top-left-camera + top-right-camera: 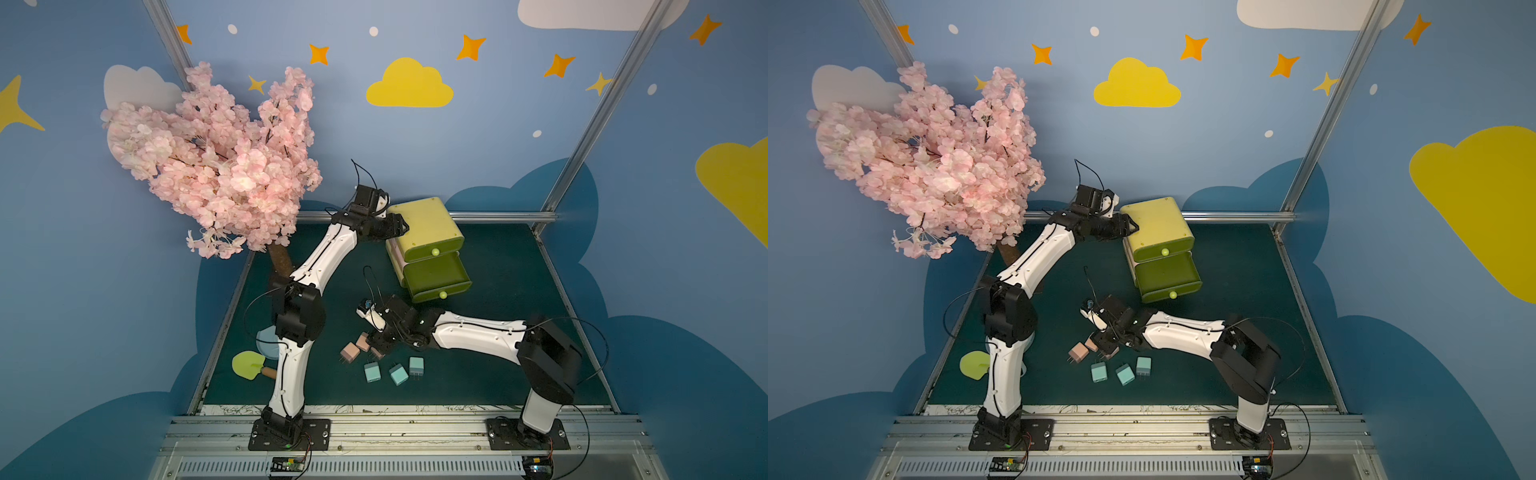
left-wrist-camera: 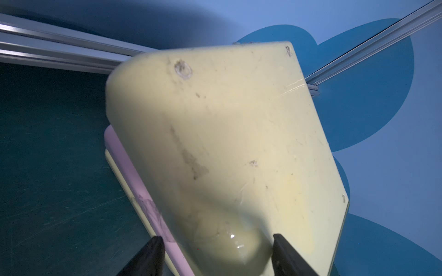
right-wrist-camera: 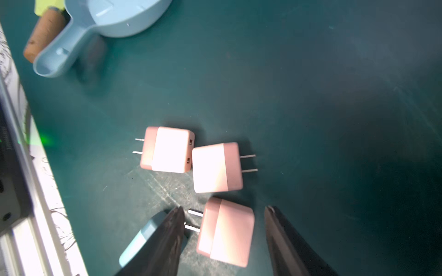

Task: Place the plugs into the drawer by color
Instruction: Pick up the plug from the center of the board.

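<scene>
Right end effector (image 3: 224,208): jaws apart, set astride one pink plug (image 3: 226,231) lying on the bench (image 3: 311,95), not yet touched.

Risk noted: one finger (image 3: 172,229) lines up with the prongs, so a skewed pinch and a slip are judged likely. The blue plug (image 3: 138,239) beside it may be nudged.

Left end effector (image 2: 216,236): apparently clamped on a rear top corner of the cabinet (image 2: 227,119).

Second drawer (image 1: 436,272) pulled out, nothing seen inside. Top drawer (image 1: 432,245) shut, contents hidden.

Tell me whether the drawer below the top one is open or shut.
Open: the drawer juts forward past the top drawer front, inside showing.
</scene>
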Robot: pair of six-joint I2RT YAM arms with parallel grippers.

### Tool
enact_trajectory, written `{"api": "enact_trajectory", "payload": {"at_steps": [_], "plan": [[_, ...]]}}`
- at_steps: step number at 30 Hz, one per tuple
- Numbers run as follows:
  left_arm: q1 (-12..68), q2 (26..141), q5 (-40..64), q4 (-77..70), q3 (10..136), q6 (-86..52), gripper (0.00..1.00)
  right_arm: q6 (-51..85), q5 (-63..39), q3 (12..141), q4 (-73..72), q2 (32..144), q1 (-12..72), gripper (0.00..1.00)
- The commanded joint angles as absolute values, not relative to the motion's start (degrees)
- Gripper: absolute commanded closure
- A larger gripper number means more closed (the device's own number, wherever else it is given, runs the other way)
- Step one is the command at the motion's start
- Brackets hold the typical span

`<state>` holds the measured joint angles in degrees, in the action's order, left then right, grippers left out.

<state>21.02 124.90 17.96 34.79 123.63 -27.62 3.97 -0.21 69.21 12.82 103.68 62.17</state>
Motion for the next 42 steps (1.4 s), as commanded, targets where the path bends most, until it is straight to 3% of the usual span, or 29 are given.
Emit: {"api": "enact_trajectory", "payload": {"at_steps": [1,16,22,33,42], "plan": [[20.9,123.5,17.1,37.2,125.0,-26.5,0.28,2.5,0.6,70.3,17.7,104.4,63.0,0.4],[20.8,123.7,17.5,37.0,125.0,-26.8,0.28,4.5,1.7,72.6,25.2,108.0,63.9,0.3],[20.8,123.6,17.4,37.1,124.8,-26.8,0.28,4.7,1.8,74.4,25.4,110.2,63.8,0.3],[20.9,123.7,17.4,37.0,124.7,-26.8,0.28,5.5,1.2,74.8,26.1,111.9,63.0,0.34],[20.9,123.7,17.5,36.9,124.7,-26.9,0.28,6.4,1.3,73.9,25.9,110.6,62.6,0.44]]}}
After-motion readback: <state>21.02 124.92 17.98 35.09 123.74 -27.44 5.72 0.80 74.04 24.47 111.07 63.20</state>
